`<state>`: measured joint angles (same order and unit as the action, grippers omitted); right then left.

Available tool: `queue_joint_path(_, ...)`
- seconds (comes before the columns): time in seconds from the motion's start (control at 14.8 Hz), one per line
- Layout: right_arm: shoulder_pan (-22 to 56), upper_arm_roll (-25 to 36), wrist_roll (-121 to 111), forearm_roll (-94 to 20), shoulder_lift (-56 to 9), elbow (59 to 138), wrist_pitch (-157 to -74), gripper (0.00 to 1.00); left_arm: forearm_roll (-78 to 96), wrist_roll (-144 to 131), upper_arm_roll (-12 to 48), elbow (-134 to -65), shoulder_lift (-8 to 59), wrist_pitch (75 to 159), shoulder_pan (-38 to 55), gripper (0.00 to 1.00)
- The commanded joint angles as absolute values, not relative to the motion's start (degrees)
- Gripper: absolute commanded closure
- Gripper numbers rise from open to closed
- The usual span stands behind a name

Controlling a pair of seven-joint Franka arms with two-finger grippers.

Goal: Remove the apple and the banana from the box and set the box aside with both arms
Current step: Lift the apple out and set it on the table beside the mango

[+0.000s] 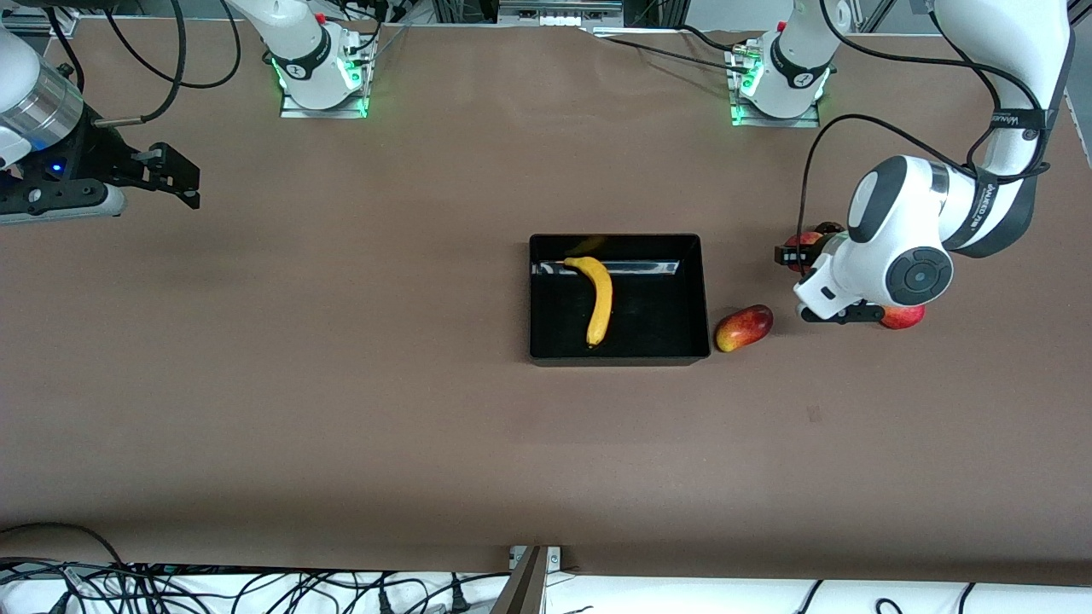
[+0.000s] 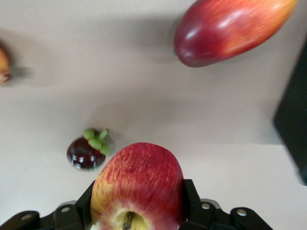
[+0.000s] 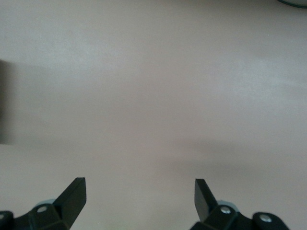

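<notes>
The banana (image 1: 600,300) lies inside the black tray (image 1: 618,355), stem end toward the robots' bases, its curved body running down the tray's floor on the half toward the right arm's end. That tray sits at the middle of the brown bench (image 1: 341,409).

Just beside the tray's wall toward the left arm's end, a red-yellow mango (image 1: 743,328) rests on the bench without touching the tray. In the left wrist view the mango (image 2: 230,28) shows near the tray's dark edge (image 2: 292,129).

Up off the bench over the left arm's end, the left hand (image 2: 139,211) pinches the red apple (image 2: 138,187) between its fingers (image 2: 192,201), one pad on each side of the fruit, the stem facing the wrist camera. In the front view only a sliver of this apple (image 1: 802,243) shows past the arm's white wrist. Below the held apple a dark purple mangosteen (image 2: 87,152) with a green cap sits on the bench. Another red fruit (image 1: 903,316) peeks from under the left arm; what kind it is cannot be told.

Over bare bench at the right arm's end, the right hand (image 3: 140,196) waits with its fingers (image 3: 74,194) spread wide and nothing between them.
</notes>
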<state>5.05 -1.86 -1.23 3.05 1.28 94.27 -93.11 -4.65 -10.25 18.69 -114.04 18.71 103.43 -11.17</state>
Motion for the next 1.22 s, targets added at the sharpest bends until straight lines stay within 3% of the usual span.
queue_joint_path(0.0, 4.39, -2.55, -1.49, 3.87, 0.88, 93.16, -92.81, 0.00, -5.45, -7.03, 19.25, -126.09, 15.12, 115.53, -12.74, 0.57)
queue_joint_path(0.2, 4.39, -2.55, -1.49, 3.87, 0.88, 93.16, -92.90, 0.00, -5.45, -7.03, 19.16, -130.25, 15.82, 123.64, -12.83, 0.57)
queue_joint_path(0.34, 4.39, -2.55, -1.49, 3.87, 0.88, 93.16, -92.90, 0.00, -5.45, -7.12, 19.25, -131.39, 17.57, 128.38, -12.75, 0.51)
queue_joint_path(0.41, 4.39, -2.55, -1.49, 3.87, 0.88, 93.16, -92.90, 0.00, -5.45, -7.12, 19.25, -131.57, 18.19, 129.97, -12.74, 0.43)
queue_joint_path(0.54, 4.39, -2.55, -1.49, 3.87, 0.88, 93.16, -92.90, 0.00, -5.45, -7.12, 19.25, -131.48, 18.28, 130.25, -12.74, 0.00)
queue_joint_path(0.81, 4.39, -2.55, -1.49, 3.87, 0.88, 93.16, -92.90, 0.00, -5.45, -7.21, 19.60, -128.69, 14.52, 124.22, -12.66, 0.00)
queue_joint_path(1.02, 4.39, -2.55, -1.49, 3.87, 0.88, 93.16, -92.81, 0.00, -4.57, -8.09, 23.72, -116.23, 13.10, 108.33, -11.78, 0.00)
queue_joint_path(1.15, 4.39, -2.55, -1.49, 3.87, 0.88, 93.16, -92.90, 0.00, -4.22, -7.91, 24.78, -110.24, 13.10, 106.26, -8.02, 0.00)
